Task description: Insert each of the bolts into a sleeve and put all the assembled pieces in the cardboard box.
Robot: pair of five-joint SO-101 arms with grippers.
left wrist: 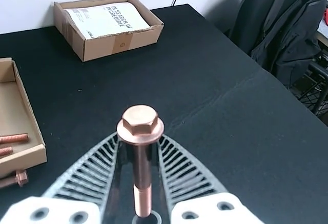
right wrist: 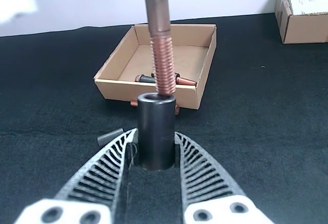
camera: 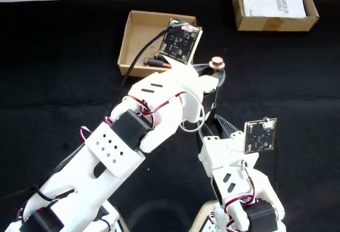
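Closest to me, my right gripper (right wrist: 155, 143) has its ribbed fingers (right wrist: 110, 175) narrowed onto a black sleeve (right wrist: 155, 129), which it holds upright above the black table (camera: 297, 83). My left gripper (left wrist: 139, 148) is pinched on the shank of a copper bolt (left wrist: 140, 126), hex head up. The bolt hangs straight over the sleeve with its threaded tip right at the sleeve's mouth; I cannot tell how far in it sits. Just beyond the two stands the open cardboard box (right wrist: 149, 89), with a few copper and black pieces (right wrist: 154, 79) lying against its near wall. A loose bolt (left wrist: 14, 179) lies on the table just outside that wall. A second box (camera: 273, 24) holding a printed sheet sits well apart at the table's far edge.
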